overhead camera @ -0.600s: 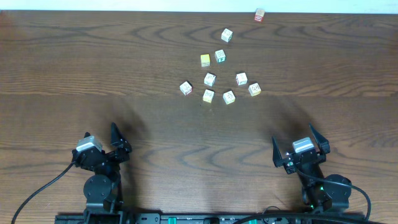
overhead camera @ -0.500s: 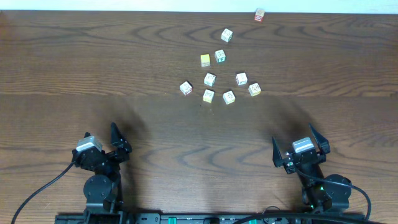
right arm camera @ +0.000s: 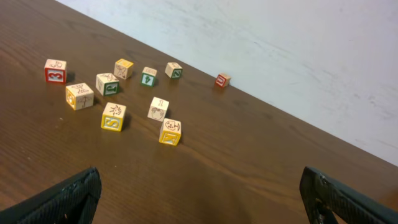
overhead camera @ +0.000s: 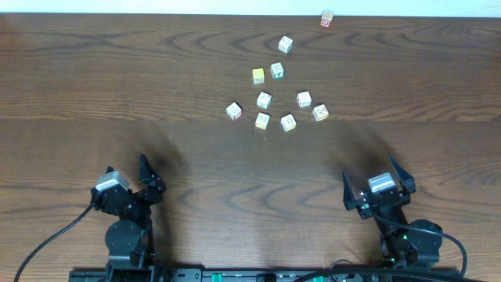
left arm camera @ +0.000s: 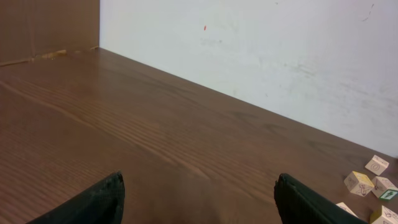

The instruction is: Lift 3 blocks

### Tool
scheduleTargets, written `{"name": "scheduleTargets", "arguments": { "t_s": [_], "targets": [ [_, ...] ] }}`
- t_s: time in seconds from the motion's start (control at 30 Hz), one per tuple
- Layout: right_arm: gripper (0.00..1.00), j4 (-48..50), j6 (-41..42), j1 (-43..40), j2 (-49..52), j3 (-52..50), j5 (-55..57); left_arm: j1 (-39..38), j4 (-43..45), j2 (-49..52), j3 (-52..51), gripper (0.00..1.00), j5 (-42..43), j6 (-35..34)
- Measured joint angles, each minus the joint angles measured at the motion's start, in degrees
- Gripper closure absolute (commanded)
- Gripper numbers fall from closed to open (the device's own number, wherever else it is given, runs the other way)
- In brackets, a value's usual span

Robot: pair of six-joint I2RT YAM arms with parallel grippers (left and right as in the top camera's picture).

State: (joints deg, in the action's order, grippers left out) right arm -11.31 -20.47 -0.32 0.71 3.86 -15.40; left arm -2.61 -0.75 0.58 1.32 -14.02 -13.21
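At the near left edge of the table [overhead camera: 70,78], the left claw [overhead camera: 125,164] sits released, its jaws spread and grasping nothing. Farther back, just right of centre, the blocks [overhead camera: 304,99] lie on the wood in a loose scatter of small cubes, none touching, well apart from both claws. At the near right, the right claw [overhead camera: 368,170] is released as well, wide and empty.

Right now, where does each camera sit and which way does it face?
Overhead: above the table, looking straight down; left gripper and right gripper at its near edge, blocks beyond.
Left wrist: behind the left gripper, facing across toward the wall; own fingers low in frame.
Right wrist: likewise behind the right gripper; own fingers at bottom corners.
Shared: all three show the blocks.
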Motion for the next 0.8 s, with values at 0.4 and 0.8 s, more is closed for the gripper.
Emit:
{"name": "scheduleTargets", "arguments": {
  "t_s": [0.4, 0.8],
  "targets": [
    [0.01, 0.00, 0.00, 0.70, 0.00, 0.00, 0.02, 0.00, 0.02, 0.00, 0.00, 0.23, 0.02, 0.02],
    [0.01, 0.00, 0.00, 0.70, 0.00, 0.00, 0.02, 0.00, 0.00, 0.00, 0.00, 0.23, 0.02, 0.02]
  ]
}}
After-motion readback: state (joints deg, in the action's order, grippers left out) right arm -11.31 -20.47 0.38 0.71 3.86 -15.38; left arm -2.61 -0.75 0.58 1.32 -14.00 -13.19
